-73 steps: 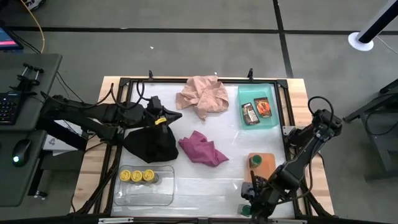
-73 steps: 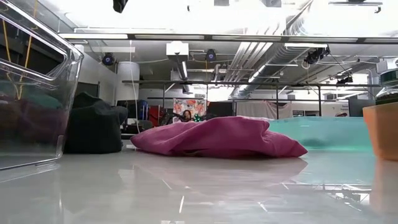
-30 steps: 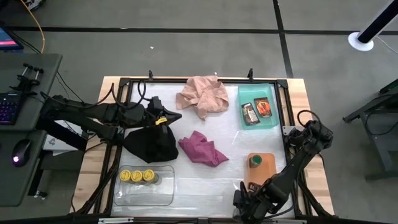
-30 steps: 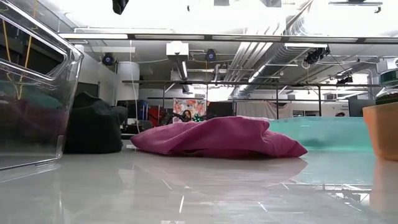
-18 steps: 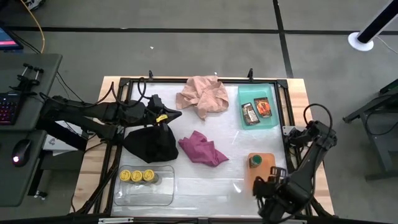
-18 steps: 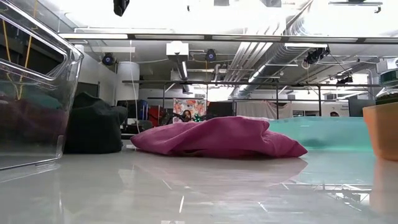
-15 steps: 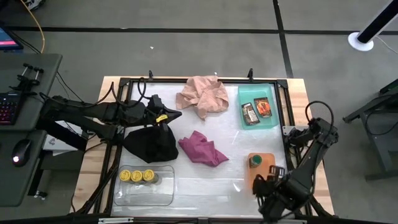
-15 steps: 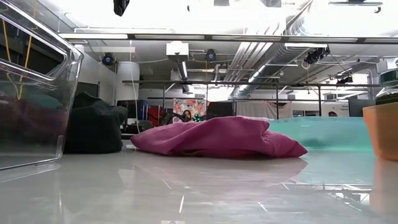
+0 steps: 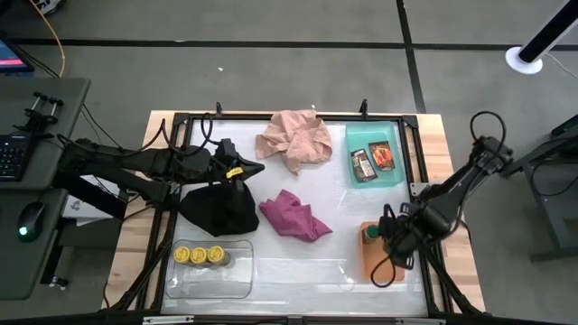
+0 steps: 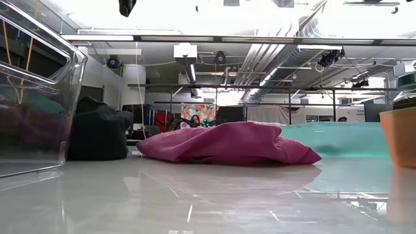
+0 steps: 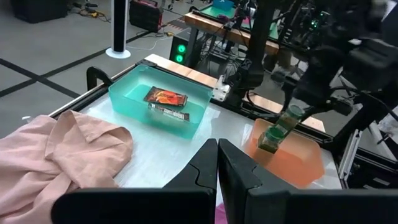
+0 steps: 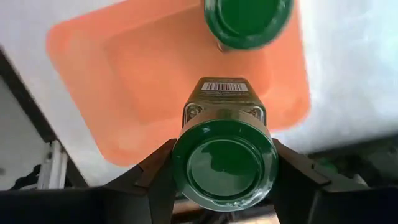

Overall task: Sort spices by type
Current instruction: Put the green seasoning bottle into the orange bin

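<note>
My right gripper (image 9: 396, 242) is shut on a green-lidded spice jar (image 12: 225, 163) above the orange tray (image 9: 379, 262). A second green-lidded jar (image 9: 370, 234) stands in that tray, showing in the right wrist view as a green lid (image 12: 247, 17). Three yellow-lidded jars (image 9: 199, 255) sit in the clear tray (image 9: 237, 278). The orange-red packet (image 11: 166, 96) and the dark brown packet (image 11: 171, 112) lie in the teal tray (image 9: 397, 173). My left gripper (image 11: 217, 167) is shut and hovers by the black cloth (image 9: 217, 206), touching nothing. My right gripper pinches the jar between its two fingers (image 12: 158, 177), one on each side of the green lid end (image 12: 184, 163). The fingers come from above, pointing down, and the lid faces the wrist. The jar hangs over the orange tray; whether its base touches the tray I cannot tell.
A pink cloth (image 9: 293, 137) lies at the far edge and a magenta cloth (image 9: 293, 217) in the middle, also in the low view (image 10: 227, 146). A black frame runs round the white table top (image 9: 298, 271). A desk with keyboard and mouse stands left.
My right gripper has swung from the table's near right corner toward the far edge and now stands over the orange tray, carrying the green-lidded jar with it. The left arm and the cloths have kept still.
</note>
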